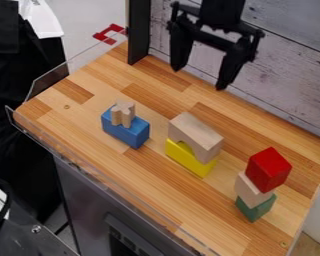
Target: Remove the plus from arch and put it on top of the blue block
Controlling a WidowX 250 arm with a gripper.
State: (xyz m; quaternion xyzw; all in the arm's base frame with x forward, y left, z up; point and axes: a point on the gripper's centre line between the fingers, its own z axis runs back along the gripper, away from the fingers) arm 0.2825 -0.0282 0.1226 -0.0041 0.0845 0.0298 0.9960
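Seven toy pieces stood on the one table (pixel 146 182), in three stacks: two stacks of two and one of three. There was one plus (pixel 123 113), one arch (pixel 199 137) and five blocks: one blue block (pixel 126 131), one yellow block (pixel 188 158), one red block (pixel 268 169), one plain wood block (pixel 252 190) and one green block (pixel 256 207). By finish, four pieces were coloured, one of each colour, and three were bare wood.
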